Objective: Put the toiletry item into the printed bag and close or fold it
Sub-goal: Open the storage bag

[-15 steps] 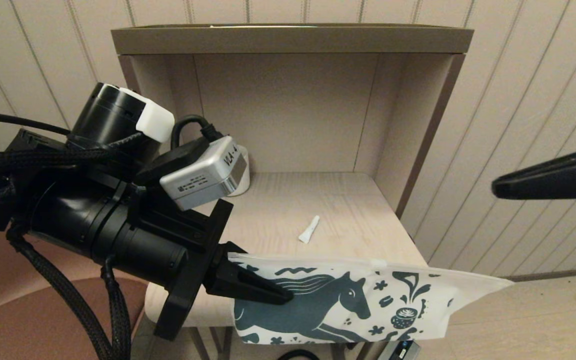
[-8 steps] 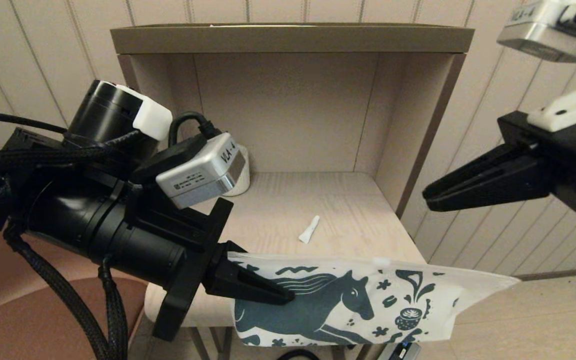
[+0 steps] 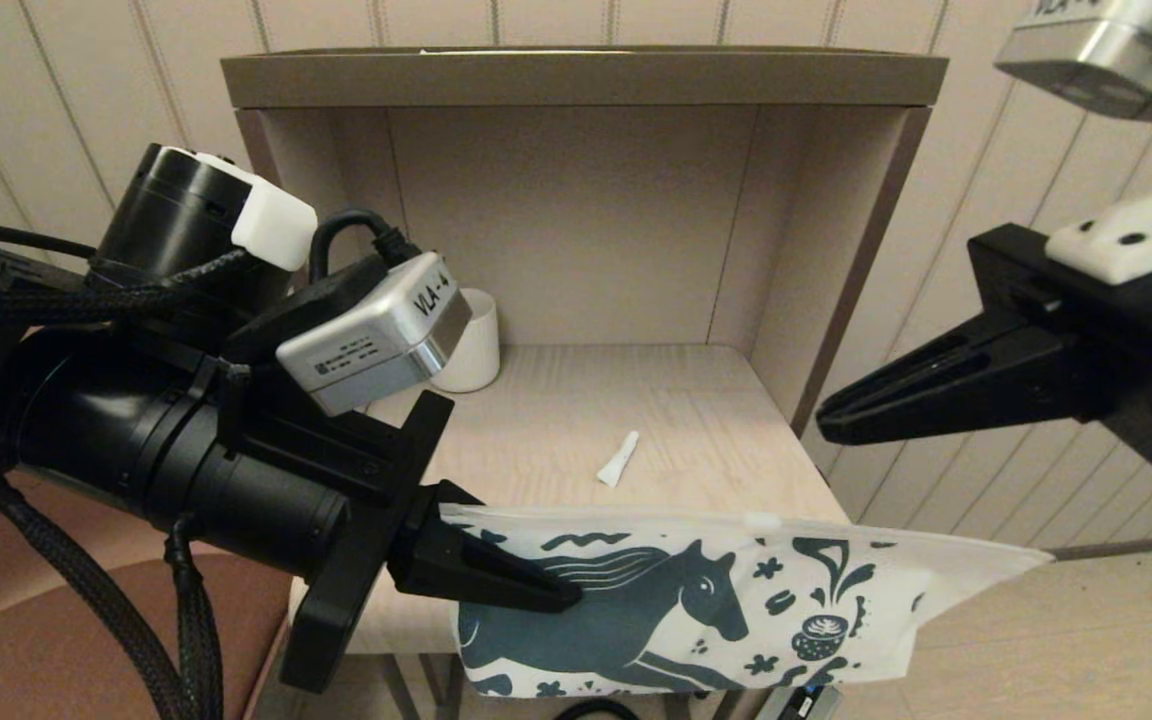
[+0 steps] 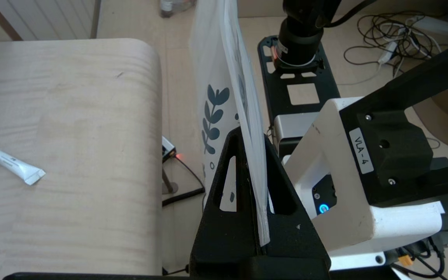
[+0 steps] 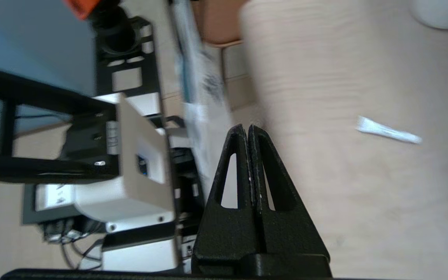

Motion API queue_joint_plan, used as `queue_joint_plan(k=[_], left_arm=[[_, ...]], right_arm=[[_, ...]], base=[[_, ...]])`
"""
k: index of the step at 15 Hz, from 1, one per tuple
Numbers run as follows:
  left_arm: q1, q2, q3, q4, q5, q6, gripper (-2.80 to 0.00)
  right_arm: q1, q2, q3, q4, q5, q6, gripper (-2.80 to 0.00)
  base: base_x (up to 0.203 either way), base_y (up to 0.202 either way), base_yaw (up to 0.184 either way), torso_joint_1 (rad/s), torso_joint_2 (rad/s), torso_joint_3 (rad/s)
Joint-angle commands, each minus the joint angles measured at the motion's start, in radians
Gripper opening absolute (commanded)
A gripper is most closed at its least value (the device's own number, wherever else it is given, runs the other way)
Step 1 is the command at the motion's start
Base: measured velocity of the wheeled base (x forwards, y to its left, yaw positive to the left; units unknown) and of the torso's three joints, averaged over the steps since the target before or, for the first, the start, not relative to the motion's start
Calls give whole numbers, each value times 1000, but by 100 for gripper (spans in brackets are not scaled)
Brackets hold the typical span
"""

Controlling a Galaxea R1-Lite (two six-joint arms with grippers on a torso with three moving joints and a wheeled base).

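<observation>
Holding the bag (image 3: 696, 600) by one end, left fingers (image 3: 496, 580) stay clamped. Right fingers (image 3: 836, 420), pressed together and empty, should part before reaching the tube (image 3: 619, 460) on the surface (image 3: 536, 420) beyond.

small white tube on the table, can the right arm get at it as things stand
Probably yes. The tube lies alone on the bare table, nothing over it; the right pincer hangs shut off the table's right edge. The left pincer holds the printed bag in front.
</observation>
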Motion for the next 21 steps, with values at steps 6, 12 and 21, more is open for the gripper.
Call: queue_joint_plan(k=[6, 12, 21], left_arm=[[-3, -2, 8, 1, -2, 5, -280], [-4, -2, 8, 1, -2, 5, -280], [-5, -4, 14, 0, -3, 5, -280]], right_arm=[[24, -13, 18, -47, 7, 16, -280], [18, -45, 114, -150, -1, 32, 0], [78, -37, 150, -155, 9, 36, 0]], base=[[0, 0, 0, 0, 0, 0], [0, 0, 0, 0, 0, 0], [0, 0, 0, 0, 0, 0]])
